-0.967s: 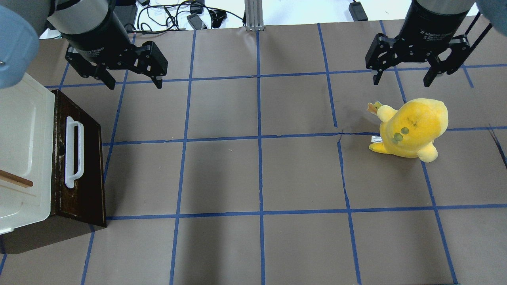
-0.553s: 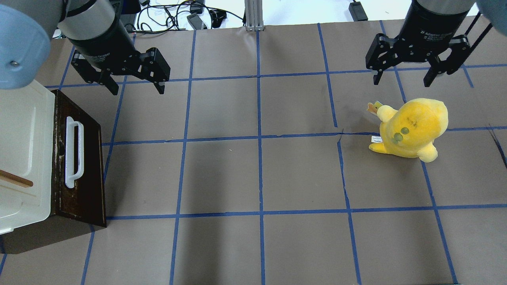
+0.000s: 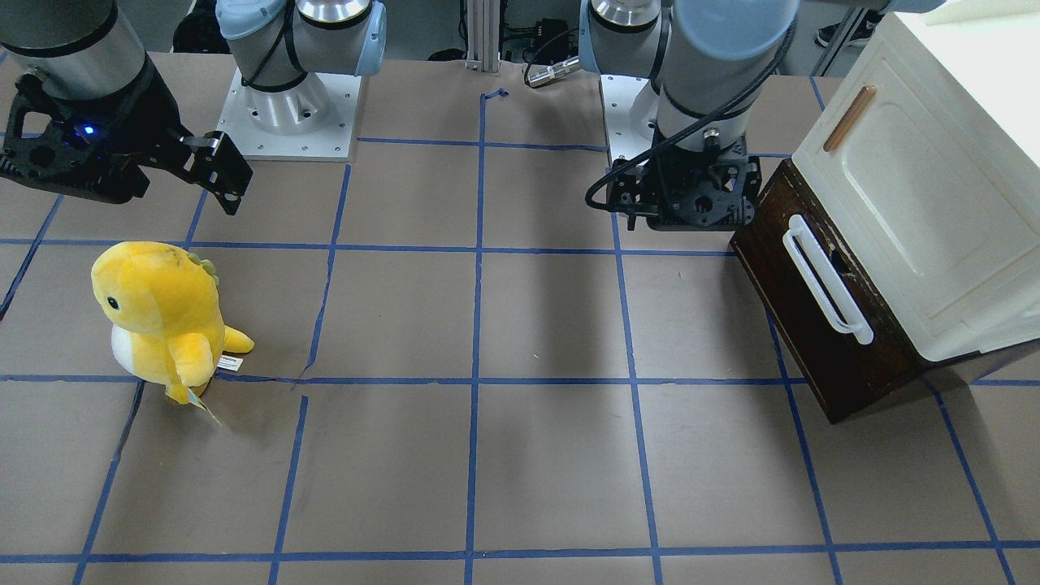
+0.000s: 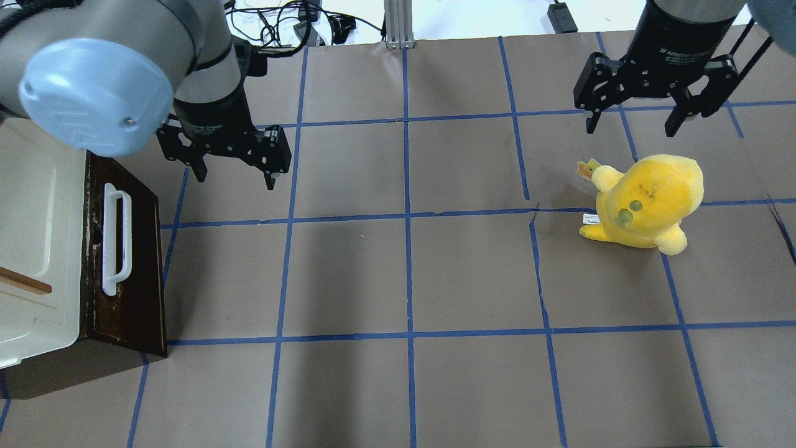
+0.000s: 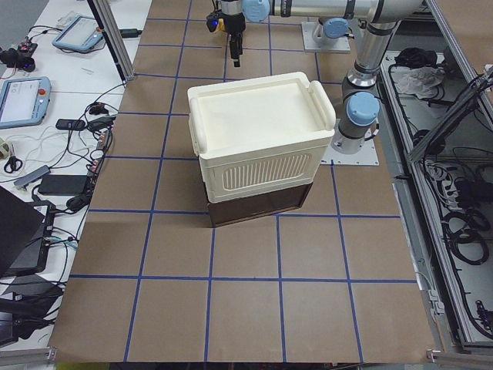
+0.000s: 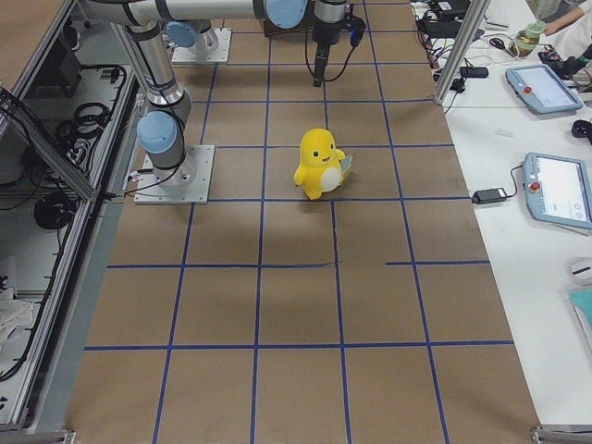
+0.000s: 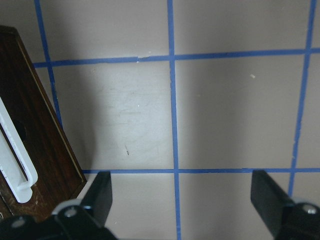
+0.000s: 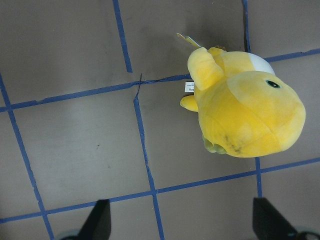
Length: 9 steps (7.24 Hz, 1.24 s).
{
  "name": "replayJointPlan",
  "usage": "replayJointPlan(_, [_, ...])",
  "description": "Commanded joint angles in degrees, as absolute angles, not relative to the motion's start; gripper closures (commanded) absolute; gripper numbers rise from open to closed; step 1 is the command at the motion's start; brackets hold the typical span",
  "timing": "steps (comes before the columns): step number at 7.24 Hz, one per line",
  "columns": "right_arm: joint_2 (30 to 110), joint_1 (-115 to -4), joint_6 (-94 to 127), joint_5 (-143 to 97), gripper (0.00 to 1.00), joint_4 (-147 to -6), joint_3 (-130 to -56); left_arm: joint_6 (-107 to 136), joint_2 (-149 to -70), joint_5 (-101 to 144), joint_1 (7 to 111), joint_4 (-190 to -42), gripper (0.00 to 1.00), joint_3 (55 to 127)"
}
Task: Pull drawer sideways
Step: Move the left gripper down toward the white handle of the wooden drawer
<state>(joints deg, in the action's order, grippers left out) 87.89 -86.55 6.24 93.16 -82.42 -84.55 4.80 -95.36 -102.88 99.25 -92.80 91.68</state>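
Observation:
The drawer (image 4: 134, 274) has a dark brown wooden front and a long white bar handle (image 4: 116, 242). It sits at the foot of the cream cabinet (image 4: 37, 236) at the table's left edge. It also shows in the front view (image 3: 821, 341) and the left wrist view (image 7: 40, 145). My left gripper (image 4: 236, 179) is open and empty. It hangs above the table just beyond the drawer's far corner, apart from the handle. My right gripper (image 4: 629, 127) is open and empty, far to the right.
A yellow plush toy (image 4: 647, 199) stands on the right half of the table, just in front of my right gripper; it shows in the upper right of the right wrist view (image 8: 245, 110). The cabinet door has a small wooden handle (image 4: 25, 281). Blue tape lines grid the brown table.
My left gripper has moved mostly down, staying near the drawer's far corner. The right arm, plush and drawer have not moved.

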Motion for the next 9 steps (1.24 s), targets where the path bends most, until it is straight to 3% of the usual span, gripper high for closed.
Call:
replayJointPlan(1, [87.9,-86.6,6.2,93.2,0.00,-82.4,-84.6,9.7,-97.9,-111.6,102.2,-93.2,0.00,96.4])
replayJointPlan(9, [87.9,-86.6,6.2,93.2,0.00,-82.4,-84.6,32.9,-109.9,-148.1,105.9,-97.5,0.00,110.8])
